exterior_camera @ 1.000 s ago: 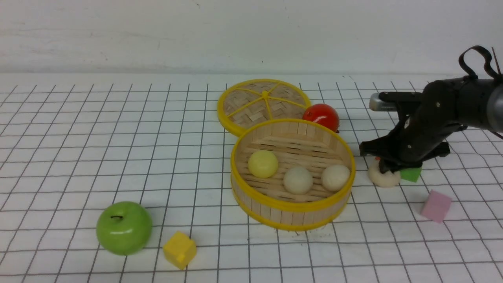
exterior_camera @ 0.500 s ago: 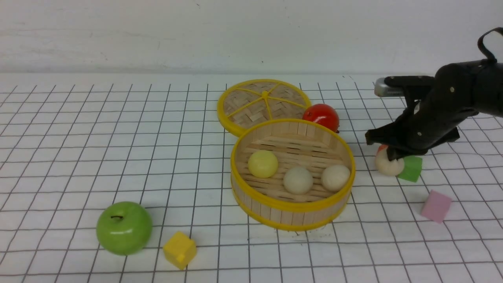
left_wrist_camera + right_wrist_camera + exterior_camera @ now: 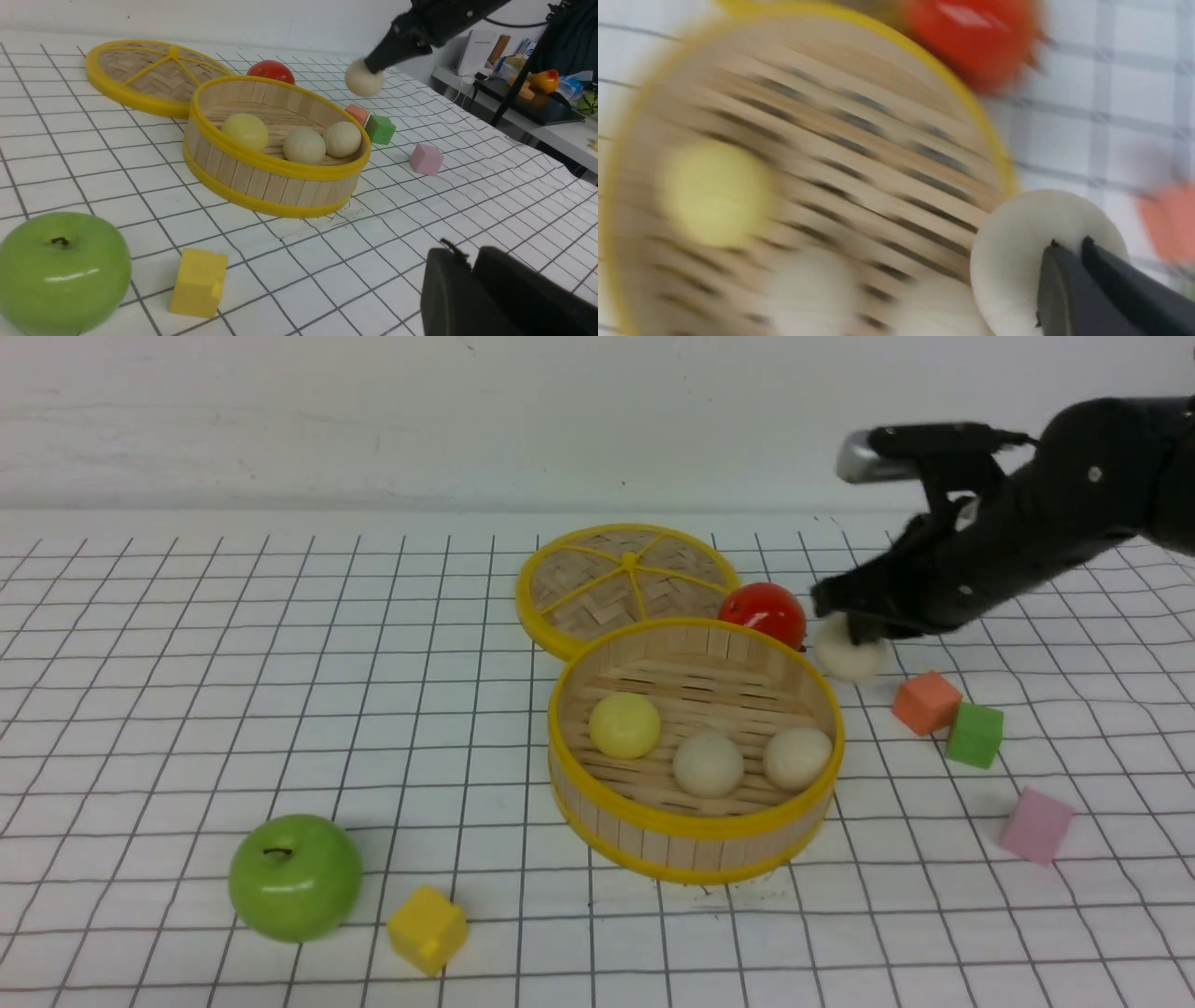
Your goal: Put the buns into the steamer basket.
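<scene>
1. Furthest left, the left hand (image 3: pixel 472 254) shows only in its own wrist view. Two dark fingertips stand close side by side with nothing between them, and I cannot tell whether they quite meet.
2. Next, a glossy green apple (image 3: pixel 295 877) sits on the white gridded desk (image 3: pixel 187 709), with a small yellow cube (image 3: pixel 427 930) just to its right.
3. Towards the middle, a flat round woven lid with yellow rim and spokes (image 3: pixel 625 583) lies at the back, its near edge hidden behind the basket.
4. Before it stands the round bamboo-slat steamer basket with yellow rims (image 3: pixel 695 826). Inside lie a pale yellow bun (image 3: pixel 624 725) at the left and two cream buns (image 3: pixel 708 763) (image 3: pixel 797 758) close together at the right.
5. Behind the basket's far right rim sits a shiny red tomato-like ball (image 3: pixel 763 612).
6. Beside that ball, the right hand (image 3: pixel 854 630) pinches a fourth bun (image 3: pixel 850 651), cream-coloured, from above. Its black fingers (image 3: pixel 1064 289) are pressed narrowly together into the bun's top. The bun hangs clear of the desk, just outside the basket's far right rim.
7. Further right, an orange cube (image 3: pixel 926 703) and a green cube (image 3: pixel 974 735) sit just beside each other, and a pink cube (image 3: pixel 1035 825) lies apart, nearer the camera.
</scene>
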